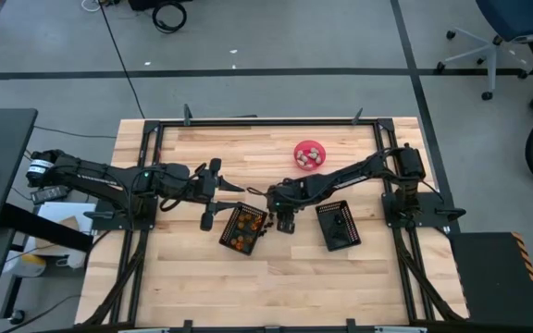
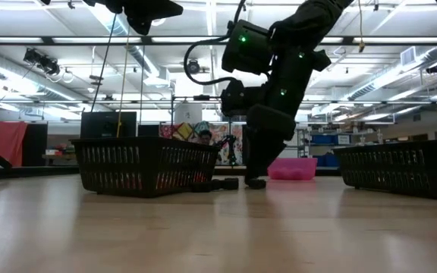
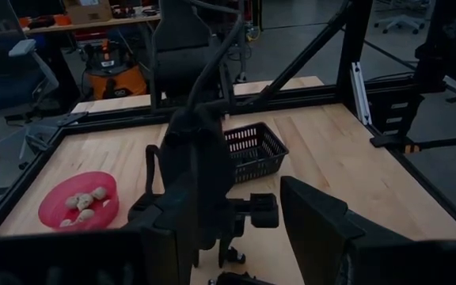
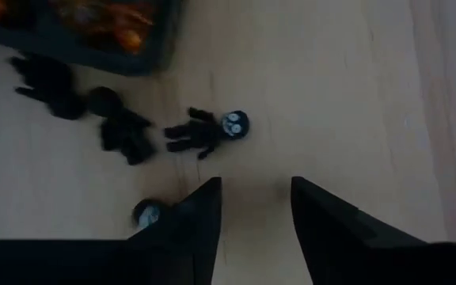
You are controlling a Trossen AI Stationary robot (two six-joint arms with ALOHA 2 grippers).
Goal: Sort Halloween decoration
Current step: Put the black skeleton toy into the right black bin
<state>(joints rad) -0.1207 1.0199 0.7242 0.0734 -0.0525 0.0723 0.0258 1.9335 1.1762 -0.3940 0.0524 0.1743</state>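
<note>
The Halloween decoration lies in several places. Orange pieces fill the left black mesh basket [image 1: 243,228] [image 4: 93,24]. Black pieces sit in the right basket [image 1: 338,225]. Pale pieces rest in the pink bowl [image 1: 309,154] [image 3: 77,202]. Several loose black figures lie flat on the wood beside the left basket: one with white eyes [image 4: 212,131], two more [image 4: 125,131] [image 4: 50,91], and another [image 4: 145,212] half hidden by a finger. My right gripper [image 4: 256,206] [image 1: 285,220] is open, low over the table just short of these figures. My left gripper [image 1: 213,196] hangs open left of the orange basket.
A black frame [image 1: 266,120] borders the wooden table. The two baskets stand a short way apart [image 2: 146,165] [image 2: 400,168], with my right arm [image 2: 271,98] coming down between them. The pink bowl [image 2: 293,168] sits farther back. Bare wood lies toward the near edge [image 1: 276,287].
</note>
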